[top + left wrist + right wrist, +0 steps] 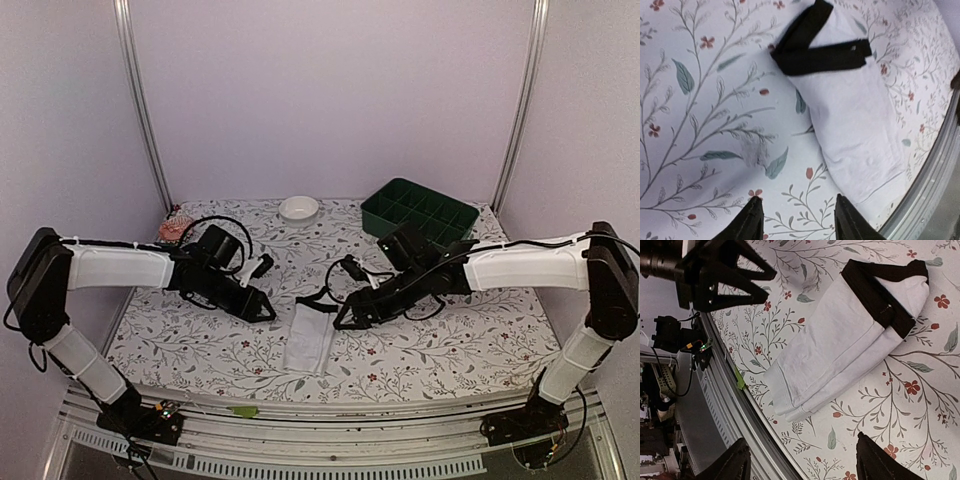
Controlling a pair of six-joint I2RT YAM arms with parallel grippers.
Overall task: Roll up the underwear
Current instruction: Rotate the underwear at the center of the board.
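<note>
The underwear (308,340) lies flat on the flowered tablecloth as a long narrow folded strip, white, with its black waistband (318,302) at the far end. My left gripper (266,311) hovers just left of the waistband end. In the left wrist view this gripper (797,220) is open over bare cloth, and the underwear (855,115) lies up and to the right of it. My right gripper (344,321) hovers just right of the strip. In its own view it (802,465) stands wide open with nothing between its fingers, near the underwear's (840,340) hem end.
A small white bowl (298,207) and a green compartment tray (418,210) stand at the back. A pinkish item (175,228) sits at the back left. The metal rail (740,410) runs along the table's near edge, close to the hem.
</note>
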